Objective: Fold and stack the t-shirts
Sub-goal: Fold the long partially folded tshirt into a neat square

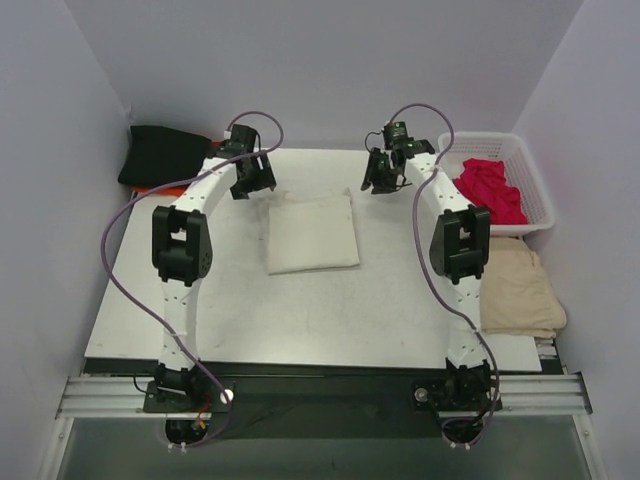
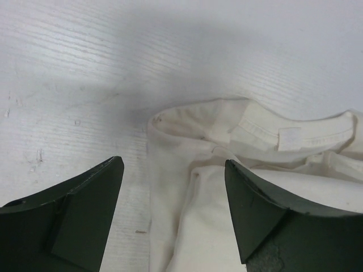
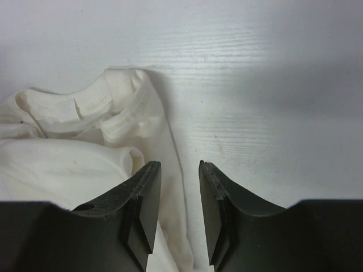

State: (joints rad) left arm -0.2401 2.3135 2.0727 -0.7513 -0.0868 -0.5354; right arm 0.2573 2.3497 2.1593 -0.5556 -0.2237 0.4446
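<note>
**Overhead view.** The cream-white t-shirt [image 1: 312, 233], folded to a squarish pad, lies on the far half of the surface [image 1: 330, 320], between the two arms. Bare surface borders the pad on all four sides, widest toward the arm bases. The left end effector [image 1: 252, 178] hangs at the pad's far left corner and the right end effector [image 1: 383, 175] near its far right corner.

The black t-shirt [image 1: 165, 153] sits at the far left corner against the wall. An orange-red t-shirt [image 1: 160, 187] shows as a strip under its near edge. At the far right corner the white basket [image 1: 530, 175] holds the crimson t-shirt [image 1: 490, 190]. A tan cloth [image 1: 515, 290] lies just nearer, along the surface's right edge.

**Left wrist view.** The jaws are released and spread wide, with nothing between them. Below them lie the pad's corner, the neckline and a small sewn label [image 2: 289, 137], details too small to make out from overhead. The left finger is over bare surface and the right finger over cloth.

**Right wrist view.** The jaws are parted by a narrow gap and grasp nothing. The pad's edge runs between the fingers and bare surface lies to the right. Only the overhead view shows the other shirts and the basket.
</note>
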